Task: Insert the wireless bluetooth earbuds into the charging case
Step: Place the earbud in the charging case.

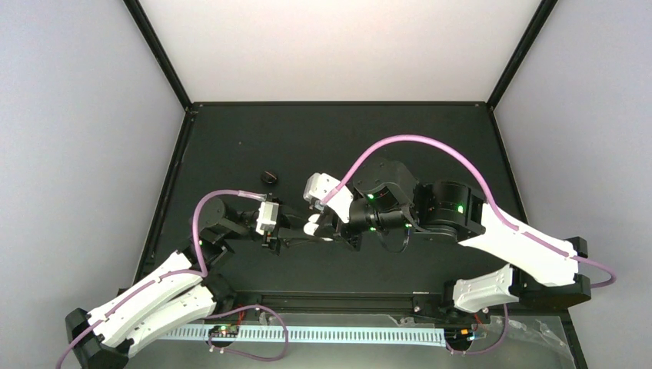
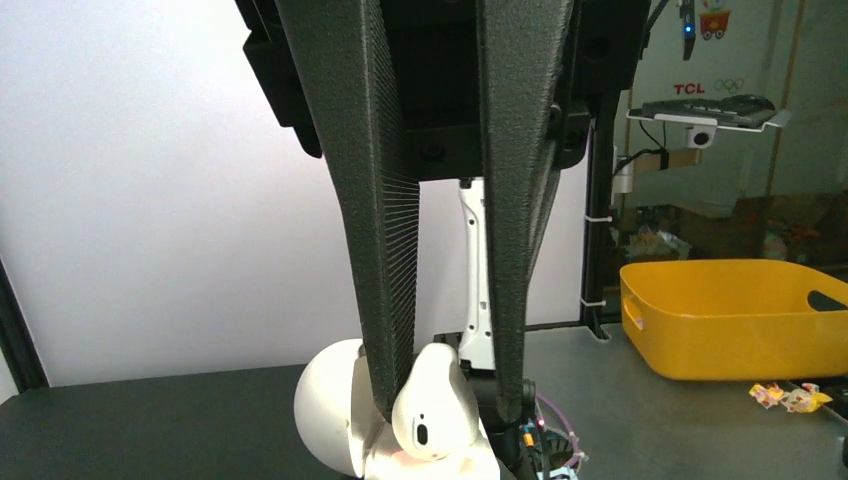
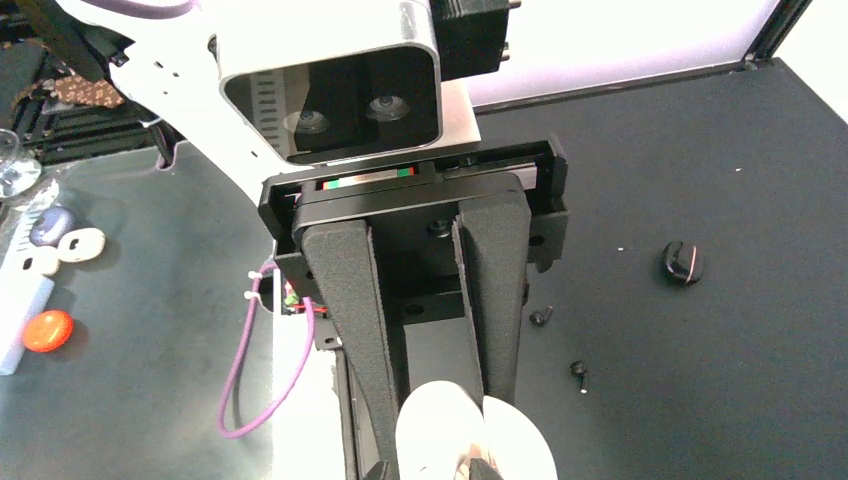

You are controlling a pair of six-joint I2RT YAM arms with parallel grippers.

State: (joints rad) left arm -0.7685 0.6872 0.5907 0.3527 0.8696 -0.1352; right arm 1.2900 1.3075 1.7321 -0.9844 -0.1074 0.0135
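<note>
Black bench (image 1: 346,131) from above, arms meeting at the charging case (image 1: 313,224); left wrist: left claw (image 2: 447,405) clamped on it; right wrist: right claw (image 3: 440,430) straddles it, grip unclear, earbuds (image 3: 541,316) loose just right of the case, so right arm's nearer imo.

The charging case (image 3: 432,428) runs off the bottom edge in both wrist views, its lower part lost. It covers the fingertips of the right gripper in the right wrist view. From above, the right gripper (image 1: 332,234) beside the case is a dark blur (jaws unreadable). Two black specks (image 3: 541,316) near the case are too small to name.
</note>
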